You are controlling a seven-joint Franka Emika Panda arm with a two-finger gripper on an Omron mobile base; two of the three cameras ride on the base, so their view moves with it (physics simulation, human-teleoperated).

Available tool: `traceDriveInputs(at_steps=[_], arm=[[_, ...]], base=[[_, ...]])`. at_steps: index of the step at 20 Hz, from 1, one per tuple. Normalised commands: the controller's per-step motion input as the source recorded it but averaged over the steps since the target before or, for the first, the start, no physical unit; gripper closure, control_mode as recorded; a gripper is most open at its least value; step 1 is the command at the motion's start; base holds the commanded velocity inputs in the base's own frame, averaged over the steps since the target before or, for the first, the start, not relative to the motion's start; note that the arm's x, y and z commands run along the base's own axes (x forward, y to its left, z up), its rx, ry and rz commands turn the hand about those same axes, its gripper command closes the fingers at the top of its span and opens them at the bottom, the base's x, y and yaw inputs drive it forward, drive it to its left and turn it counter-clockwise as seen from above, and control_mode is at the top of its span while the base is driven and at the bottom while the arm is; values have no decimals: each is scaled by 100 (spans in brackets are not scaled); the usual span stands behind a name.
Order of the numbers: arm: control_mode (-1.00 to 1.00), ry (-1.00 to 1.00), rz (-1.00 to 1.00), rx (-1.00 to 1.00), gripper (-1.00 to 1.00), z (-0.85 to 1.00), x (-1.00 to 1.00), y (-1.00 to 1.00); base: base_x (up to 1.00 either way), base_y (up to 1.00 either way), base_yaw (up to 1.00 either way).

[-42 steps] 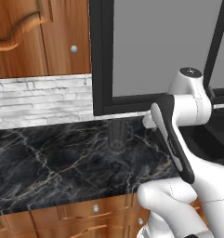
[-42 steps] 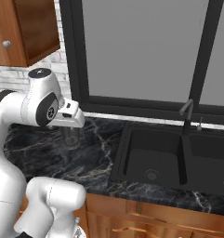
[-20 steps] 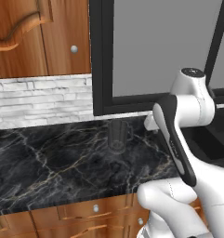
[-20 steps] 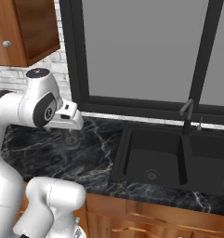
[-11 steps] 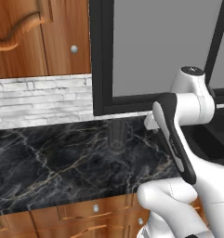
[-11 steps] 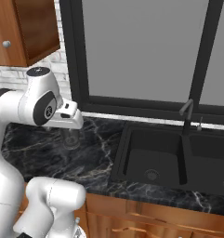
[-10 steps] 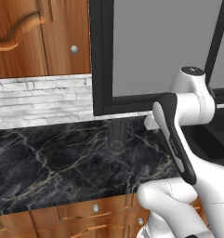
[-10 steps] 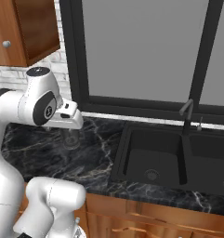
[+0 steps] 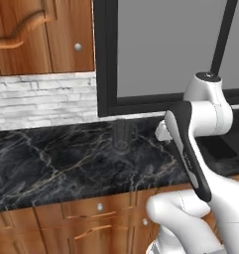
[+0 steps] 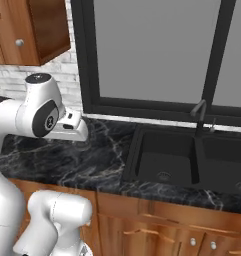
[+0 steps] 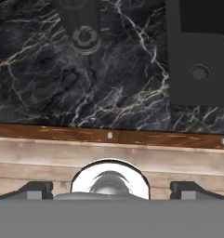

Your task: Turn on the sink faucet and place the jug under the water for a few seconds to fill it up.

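The jug (image 9: 123, 136) stands upright on the black marble counter (image 9: 51, 163), close to the back edge below the window frame (image 9: 105, 59), well to the left of the sink (image 10: 164, 157). From the hand camera the jug (image 11: 82, 25) appears from above near the top of the picture, its round base showing through the smoky wall, with the sink's left basin and drain (image 11: 200, 72) off to the right. The gripper (image 11: 108, 188) hangs high over the counter's front edge, looking down at the wooden drawer fronts (image 11: 108, 153); its two dark fingertips (image 11: 35, 189) sit far apart at the bottom corners, so the jaws are spread wide and hold nothing. It is well apart from the jug. In the right base view the faucet (image 10: 198, 116) rises as a thin post at the divide between the two basins (its short spout angles left over the near basin). Both basins look dry. The arm's hand (image 10: 72, 126) sits over the counter to the left of the sink, and in the left base view the forearm (image 9: 188, 149) crosses just right of the jug.
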Motion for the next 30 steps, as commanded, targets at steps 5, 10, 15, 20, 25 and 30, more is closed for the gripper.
traceDriveInputs(at_steps=[5,10,15,20,25,30], arm=[[100,0,0,0,-100,0,0,0],[100,0,0,0,-100,0,0,0],[100,0,0,0,-100,0,0,0],[100,0,0,0,-100,0,0,0],[100,0,0,0,-100,0,0,0],[100,0,0,0,-100,0,0,0]], base=[[-43,-27,0],[-6,-76,0],[0,-99,0],[1,-91,0],[12,-79,0],[33,-54,0]])
